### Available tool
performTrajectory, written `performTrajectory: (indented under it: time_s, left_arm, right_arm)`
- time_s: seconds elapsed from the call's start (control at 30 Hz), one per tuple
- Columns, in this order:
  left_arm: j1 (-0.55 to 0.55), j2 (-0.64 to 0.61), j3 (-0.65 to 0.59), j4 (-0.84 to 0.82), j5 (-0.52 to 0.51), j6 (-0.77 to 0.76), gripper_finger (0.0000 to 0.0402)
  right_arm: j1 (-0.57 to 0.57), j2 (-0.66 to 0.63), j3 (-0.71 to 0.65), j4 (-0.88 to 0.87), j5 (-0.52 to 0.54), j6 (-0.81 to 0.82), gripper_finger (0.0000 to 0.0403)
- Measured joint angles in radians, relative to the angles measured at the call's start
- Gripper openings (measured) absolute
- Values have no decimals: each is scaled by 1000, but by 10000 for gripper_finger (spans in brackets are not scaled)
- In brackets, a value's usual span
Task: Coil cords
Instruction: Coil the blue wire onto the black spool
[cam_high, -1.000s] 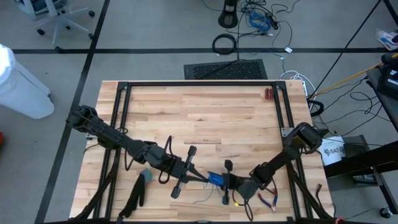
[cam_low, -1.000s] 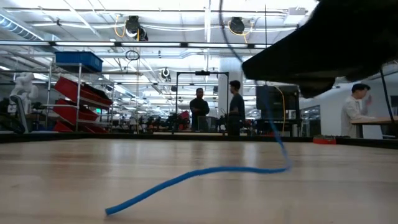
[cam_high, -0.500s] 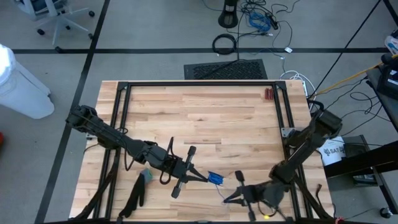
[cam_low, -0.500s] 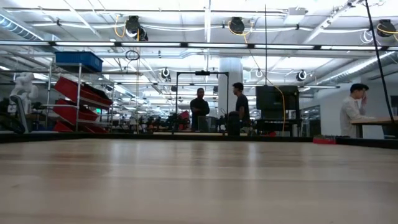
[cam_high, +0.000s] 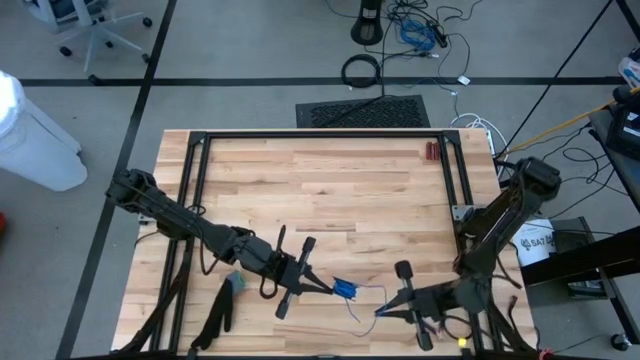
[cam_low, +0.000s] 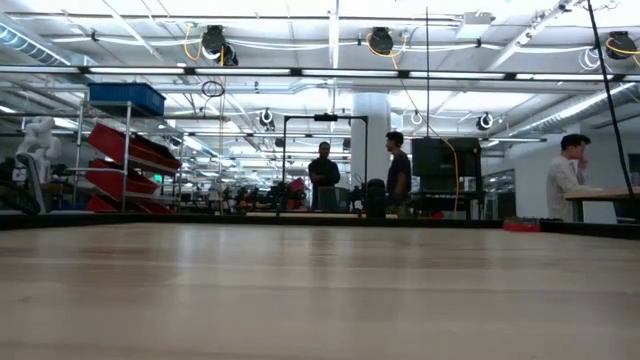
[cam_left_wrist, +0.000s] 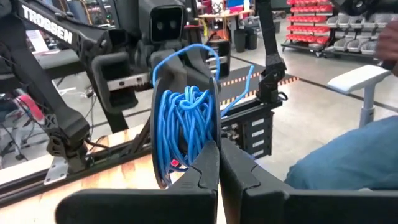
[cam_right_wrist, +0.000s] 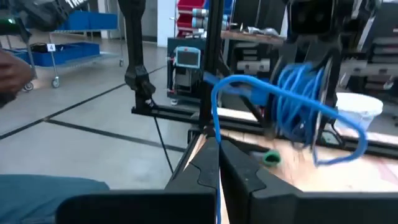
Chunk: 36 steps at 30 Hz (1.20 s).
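The cord is thin and blue. Most of it is wound into a bundle (cam_left_wrist: 185, 121) with a dark rim, seen as a small blue patch (cam_high: 345, 290) in the high view. My left gripper (cam_high: 327, 288) is shut on this bundle above the table's near middle. A loose strand (cam_high: 358, 308) sags from the bundle to my right gripper (cam_high: 384, 312), which is shut on it just to the right. The low view shows neither the cord nor a gripper. My left gripper pinches the bundle's lower rim (cam_left_wrist: 200, 157) between its two fingers, which point about level toward the table's right. The bundle stands on edge beyond the fingertips, lifted clear of the table. My right gripper pinches a single strand (cam_right_wrist: 215, 132) of the cord between its two fingers, pointing about level toward the bundle. From the fingers the strand rises, arcs over to the bundle (cam_right_wrist: 303, 102) and hangs slack, clear of the table.
A small red thing lies at the table's far right corner. A small green thing (cam_high: 235, 283) lies under the left arm. Black frame rails (cam_high: 320, 134) border the tabletop. A black cable ring (cam_high: 361, 70) lies on the floor beyond. People stand far off in the room.
My right gripper has risen and drawn away from the bundle toward the table's near right, turning as it went and staying shut on the strand. The cord's loose length, which lay on the table, has been lifted clear and no longer shows in the low view.
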<state>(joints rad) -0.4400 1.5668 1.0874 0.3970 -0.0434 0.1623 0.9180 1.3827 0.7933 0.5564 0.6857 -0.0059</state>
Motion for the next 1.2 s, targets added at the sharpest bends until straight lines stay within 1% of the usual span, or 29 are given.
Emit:
performTrajectory:
  time_s: [0.13,0.27,0.5,0.7,0.9,1.1,1.2]
  left_arm:
    - [1,-1,0,2,-21,0,0]
    - [1,-1,0,-3,-49,-5,0]
    - [5,-1,0,-40,-119,-26,0]
    - [7,-1,0,-40,-122,-27,0]
    - [7,-1,0,-44,-101,-37,0]
    - [10,-1,0,-102,-95,-52,0]
    - [9,-1,0,-91,-94,-53,0]
  right_arm:
    - [-9,-14,31,-4,0,-50,0]
    - [-10,-14,98,-46,0,-106,0]
    - [-21,-10,273,-278,0,-116,0]
    - [-51,5,401,-456,-8,-114,0]
    - [-74,5,466,-557,-11,-113,0]
    - [-74,6,527,-590,-11,-166,0]
    - [-86,6,539,-588,-31,-196,0]
